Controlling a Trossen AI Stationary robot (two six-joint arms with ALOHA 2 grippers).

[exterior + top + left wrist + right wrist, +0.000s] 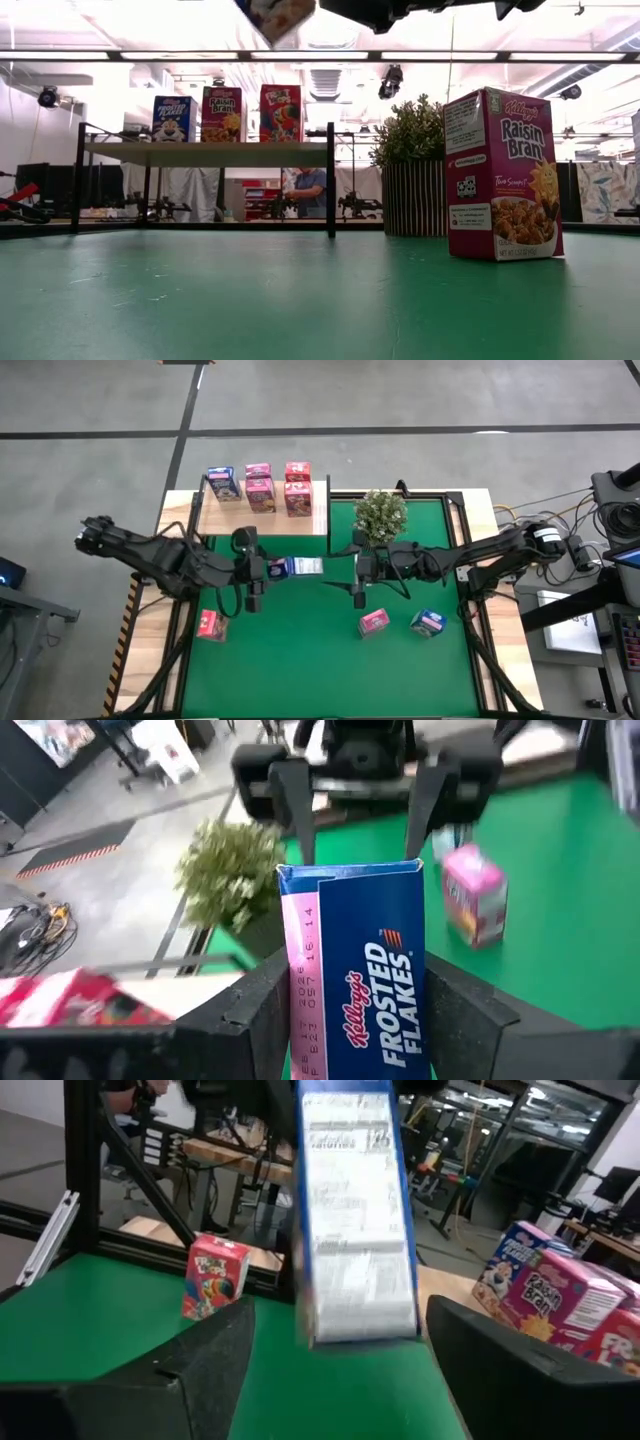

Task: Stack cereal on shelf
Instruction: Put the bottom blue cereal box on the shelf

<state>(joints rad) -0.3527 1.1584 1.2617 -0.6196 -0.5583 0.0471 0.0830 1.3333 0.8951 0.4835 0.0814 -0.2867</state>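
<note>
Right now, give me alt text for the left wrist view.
A blue Frosted Flakes box stands between the left gripper's dark fingers, with the right gripper open just beyond it. Behind are a potted plant and a pink box on the green mat.

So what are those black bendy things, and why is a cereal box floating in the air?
Those are two robot arms at a table, each ending in a pincer with two fingers. One picture looks straight down, one looks across the table, and two come from little cameras on the arms' wrists.

The box is not floating. The left pincer is closed on a blue Frosted Flakes box, holding it up above the green mat. The right pincer sits just across from it with its fingers spread open, beside the box.

On the mat you can see a pink box, a blue box and a small potted plant. Another pink box lies by the mat's left edge. At the back is a wooden shelf with several cereal boxes already standing on it.
</note>
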